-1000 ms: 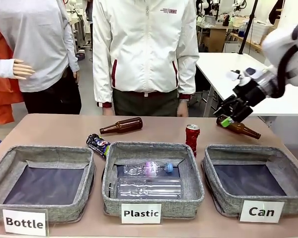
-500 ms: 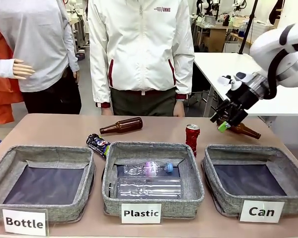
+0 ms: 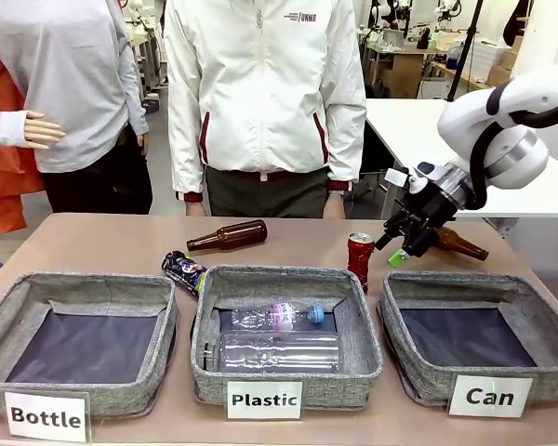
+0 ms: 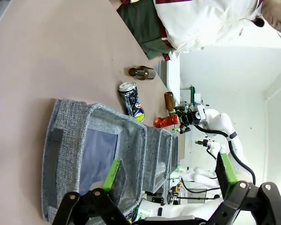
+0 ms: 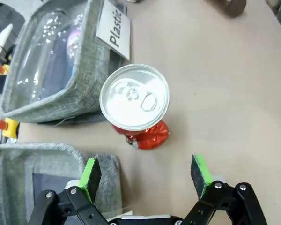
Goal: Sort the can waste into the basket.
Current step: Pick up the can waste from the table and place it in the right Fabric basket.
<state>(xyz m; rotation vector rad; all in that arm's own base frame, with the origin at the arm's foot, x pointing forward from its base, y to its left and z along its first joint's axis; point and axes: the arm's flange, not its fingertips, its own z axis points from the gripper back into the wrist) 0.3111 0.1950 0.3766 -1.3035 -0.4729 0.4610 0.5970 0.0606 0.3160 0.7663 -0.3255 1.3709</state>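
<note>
The shiny red can [image 3: 360,258] stands upright on the table between the far corners of the "Plastic" and "Can" baskets. My right gripper [image 3: 391,247] hangs open just right of it and slightly above. In the right wrist view the red can's silver top [image 5: 136,104] lies ahead of the open right gripper [image 5: 145,171], clear of the fingers. The black printed can [image 3: 183,271] lies by the far left corner of the Plastic basket. The Can basket [image 3: 418,376] sits at front right with nothing in it. My left gripper [image 4: 170,171] is open, off to the side of the Bottle basket [image 4: 68,140].
One brown bottle [image 3: 231,235] lies at the table's far middle, another [image 3: 458,244] behind my right gripper. The Plastic basket [image 3: 212,358] holds clear bottles [image 3: 279,351]. The Bottle basket [image 3: 93,283] sits at front left. A person [image 3: 260,93] stands at the far edge.
My right gripper has swung left and down from above the far-right brown bottle to beside the red can, staying open. The cans and bottles have not moved.
</note>
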